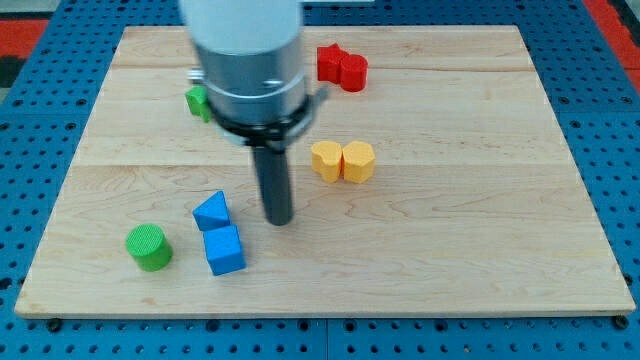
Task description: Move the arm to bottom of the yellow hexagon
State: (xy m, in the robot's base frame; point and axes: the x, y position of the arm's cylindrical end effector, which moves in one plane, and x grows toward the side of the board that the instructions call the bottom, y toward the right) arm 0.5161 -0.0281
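Observation:
Two yellow blocks sit side by side at the board's middle right. The right one looks like a hexagon; the left one has a notched top, its shape unclear. My tip (279, 221) rests on the board below and to the left of them, about two block widths clear of the yellow hexagon. The tip is just right of a blue triangle (212, 211) and above right of a blue cube (224, 250).
A green cylinder (149, 247) stands at the lower left. Two red blocks (341, 67), a star and a cylinder, lie near the top centre. A green block (198, 101) is partly hidden behind the arm's body at upper left. The wooden board (500, 250) ends on blue matting.

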